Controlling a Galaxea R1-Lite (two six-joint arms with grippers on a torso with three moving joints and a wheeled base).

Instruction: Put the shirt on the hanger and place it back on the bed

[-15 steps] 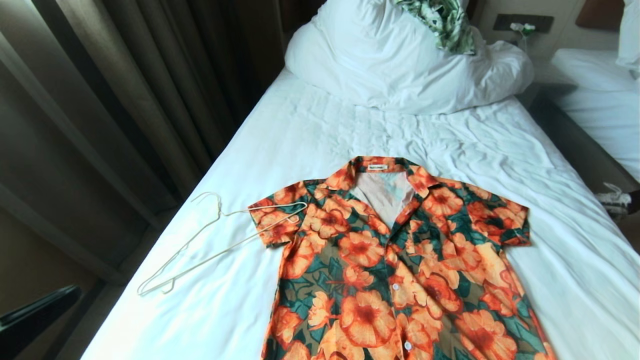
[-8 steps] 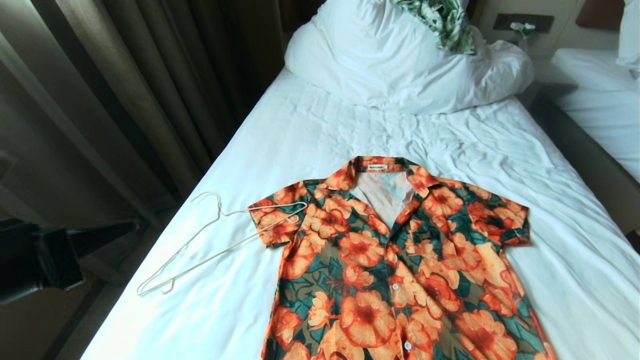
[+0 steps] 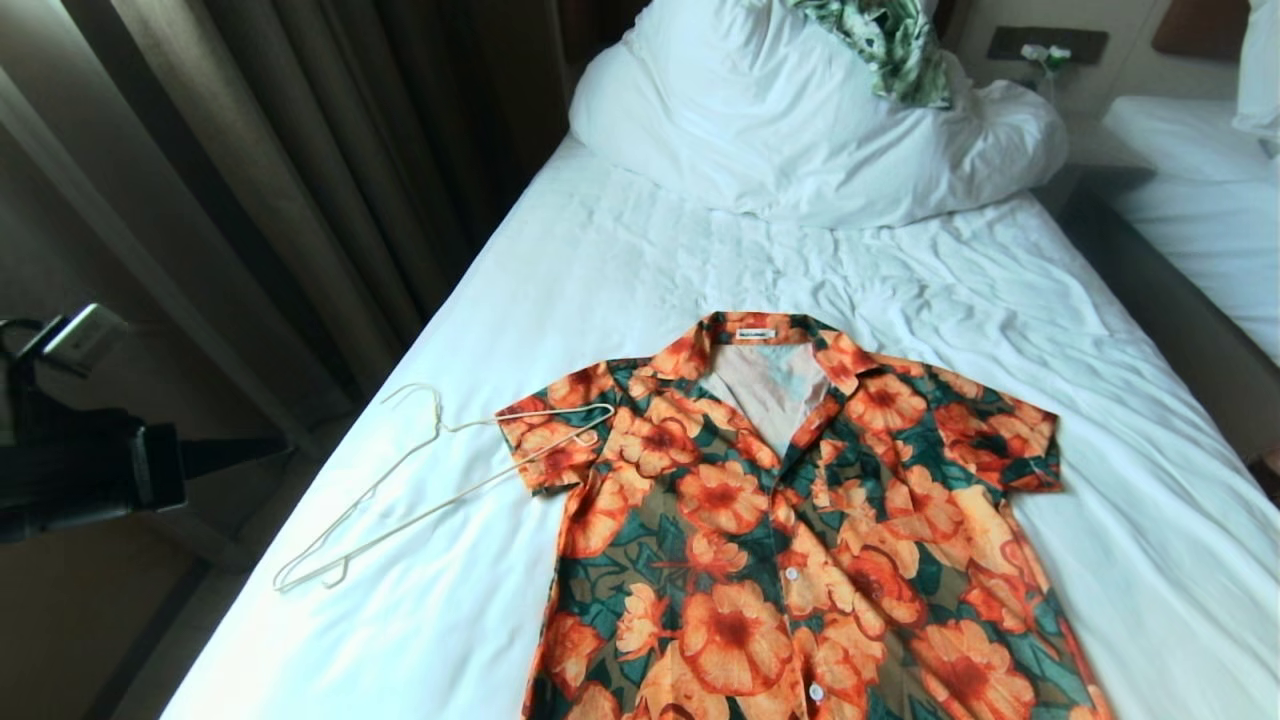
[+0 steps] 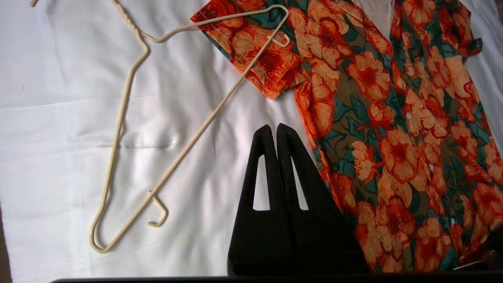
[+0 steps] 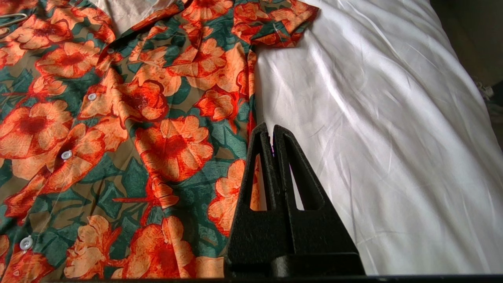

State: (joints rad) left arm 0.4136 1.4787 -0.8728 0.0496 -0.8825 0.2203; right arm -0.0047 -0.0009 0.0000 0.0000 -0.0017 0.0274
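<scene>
Shirt: the shirt (image 3: 800, 520) lies flat on the bed (image 3: 620, 260), front side up, with its collar toward the pillow (image 3: 780, 120). The collar is open and the pale inside shows. The buttons down the front are done up.
Hanger: the hanger (image 3: 420, 485) lies flat on the sheet, just beside the shirt on the robot's left. One end of it rests on top of the shirt's sleeve. Its hook points toward the edge of the bed by the curtain (image 3: 300, 180).
Left gripper: the left gripper (image 4: 276, 131) hangs in the air above the sheet, between the hanger and the side of the shirt. Its two fingers are pressed together and hold nothing.
Right gripper: the right gripper (image 5: 272, 133) hangs above the other side edge of the shirt, where the cloth meets the sheet. Its fingers are pressed together too and hold nothing.
Other things: a green and white leafy cloth (image 3: 890, 45) sits on the pillow.
</scene>
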